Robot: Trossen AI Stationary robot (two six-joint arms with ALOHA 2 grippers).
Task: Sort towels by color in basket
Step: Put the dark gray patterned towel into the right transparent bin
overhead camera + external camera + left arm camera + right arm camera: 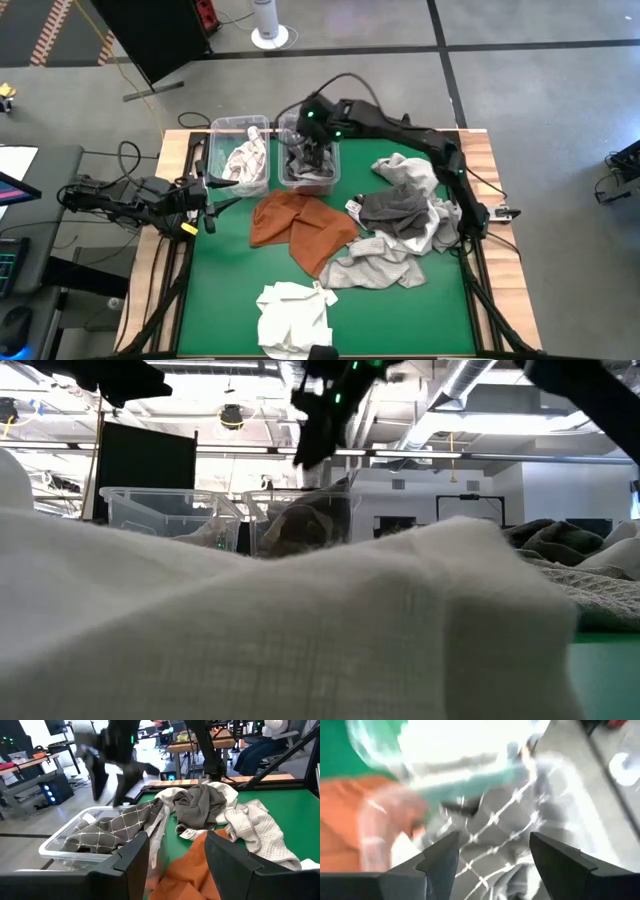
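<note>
A grey towel with a white grid (306, 162) lies in the right clear bin (334, 172); it also shows in the right wrist view (510, 820) and the left wrist view (117, 827). A white towel with red checks (245, 155) lies in the left clear bin (228, 124). On the green mat lie a rust-orange towel (300, 228), a dark grey towel (392, 208), a white towel (405, 170), a light grey towel (375, 265) and another white towel (292, 315). My right gripper (312, 140) hangs open above the grid towel (492, 860). My left gripper (222, 192) is open and empty at the table's left edge.
The two bins stand side by side at the far edge of the mat. The white towel at the near edge fills most of the low view (250, 630). Bare green mat (215, 290) lies at the near left. A person sits in the room beyond the table (265, 742).
</note>
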